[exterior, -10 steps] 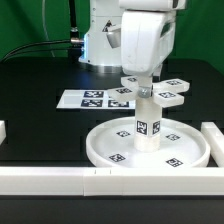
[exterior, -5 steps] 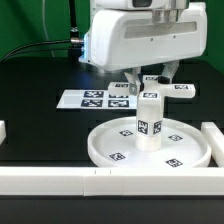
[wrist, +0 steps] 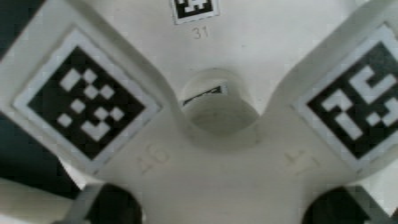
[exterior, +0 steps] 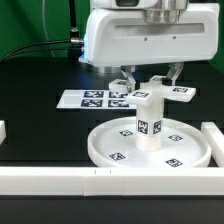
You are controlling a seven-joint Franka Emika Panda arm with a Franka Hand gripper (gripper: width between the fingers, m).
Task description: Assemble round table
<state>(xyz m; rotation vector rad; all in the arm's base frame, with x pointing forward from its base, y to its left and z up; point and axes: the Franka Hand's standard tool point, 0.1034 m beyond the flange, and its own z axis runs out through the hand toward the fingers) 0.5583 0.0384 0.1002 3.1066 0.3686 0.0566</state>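
Cross-shaped piece over post

One gripper held narrowly the one cross-shaped piece atop one post, upright in one rimmed disc.

1. I see even, bright overhead light in the exterior view; the black table shows no glare.
2. Below the gripper, the disc holds only a soft, faint shadow around the post.
3. The white parts look nearly blown out, their edges soft at this resolution.
4. In the wrist view, the cross-shaped piece right at the gripper looks blurred, though its tags are clear.
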